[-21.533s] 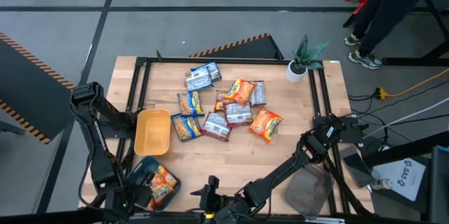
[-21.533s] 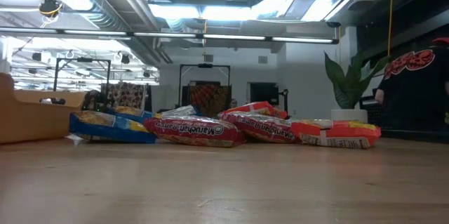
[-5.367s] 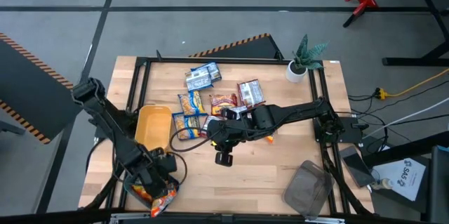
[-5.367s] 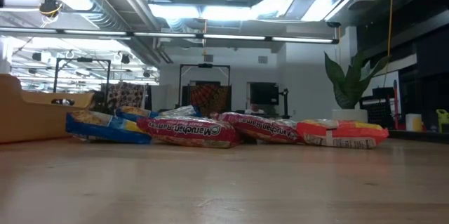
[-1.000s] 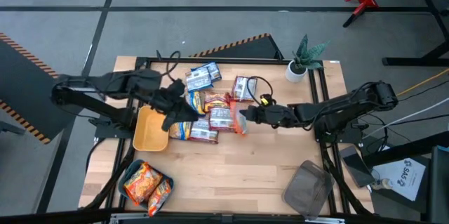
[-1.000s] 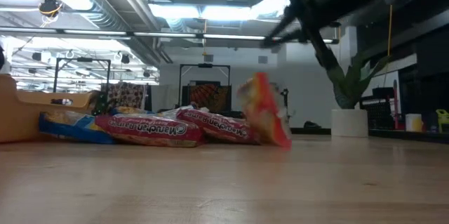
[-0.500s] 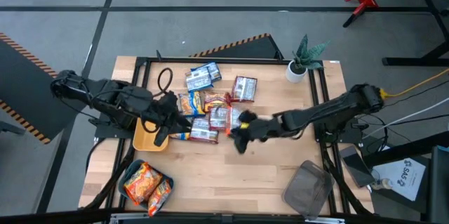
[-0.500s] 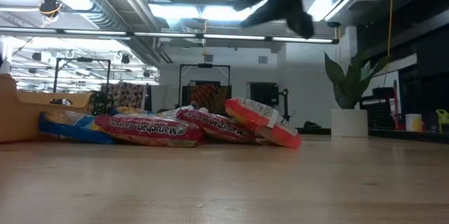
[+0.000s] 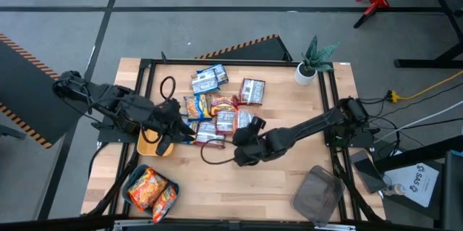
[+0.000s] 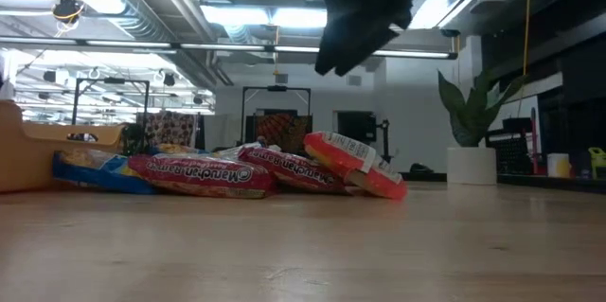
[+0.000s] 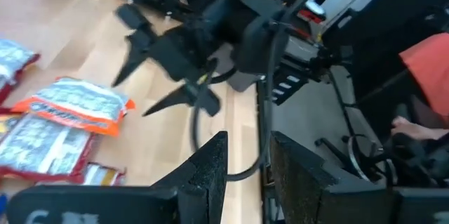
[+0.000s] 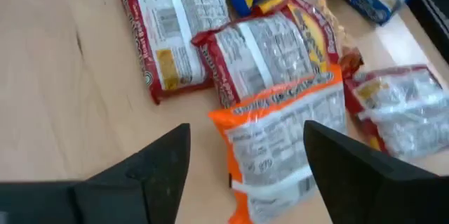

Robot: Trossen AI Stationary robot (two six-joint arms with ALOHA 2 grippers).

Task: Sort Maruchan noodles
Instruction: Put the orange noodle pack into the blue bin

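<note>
Orange packets [image 9: 148, 187] already in teal tray [image 9: 132, 179]. Noodle pile [image 9: 217, 104] at table middle, most left to sort. Right gripper [image 12: 245, 157] open, empty, above orange-edged packet [image 12: 277, 150]. Left gripper [image 11: 247, 164] part open, empty, over yellow tray [image 9: 150, 144].

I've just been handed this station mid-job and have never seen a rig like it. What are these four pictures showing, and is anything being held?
Two dark robot arms work at a wooden table, sorting ramen packets. One picture looks straight down, one is taken at table height, and one camera rides on each wrist. A pile of packets lies mid-table, and orange ones sit in the teal tray. The right gripper has its fingers open, with an orange packet lying loose on the table before them, so it holds nothing. The left gripper hangs over the yellow tray; it holds nothing either.
</note>
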